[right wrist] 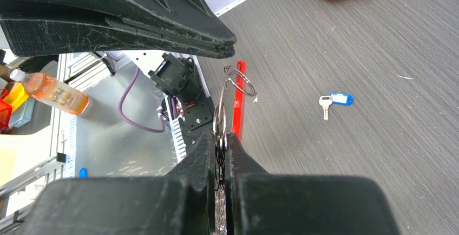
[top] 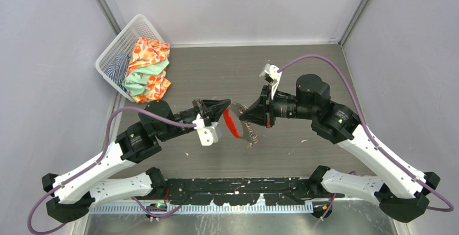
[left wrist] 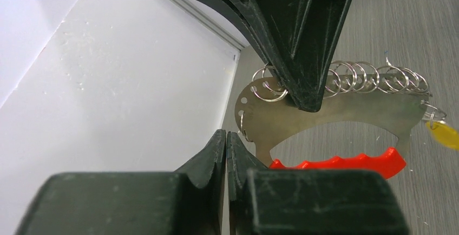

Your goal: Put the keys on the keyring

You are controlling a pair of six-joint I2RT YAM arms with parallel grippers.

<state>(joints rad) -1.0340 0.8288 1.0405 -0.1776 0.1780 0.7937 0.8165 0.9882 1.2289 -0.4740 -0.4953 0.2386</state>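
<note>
From above, your two arms meet over the middle of the grey table [top: 314, 78]: the left gripper [top: 227, 105] points right, the right gripper [top: 243, 117] points left, and the keyring [top: 233, 123] hangs between them, a red curved grip with a metal plate beside it. In the far left corner a white basket [top: 111, 56] holds patterned cloths [top: 147, 67]. In your left wrist view the left fingers lie together with only a hairline between them and nothing visible in it, near the plate's lower left edge. The right gripper comes down from above, clamped on the upper rim of the crescent-shaped plate, among a row of small split rings threaded along that rim. The ridged red grip spans the plate's open side, across a gap from the inner curve. The yellow key [left wrist: 445, 136] hangs at the plate's far right end, below the last ring; only its yellow head shows. Small marks near the plate's left end are too blurred to read. In your right wrist view the right fingers pinch the plate edge-on; the left gripper's closed tip sits just above the top ring, and you cannot tell whether they touch. The blue key [right wrist: 335, 101] lies flat on the table, well apart from the keyring, its white label panel too small to read. A bottle [right wrist: 51, 93] of orange liquid lies beyond the table edge
</note>
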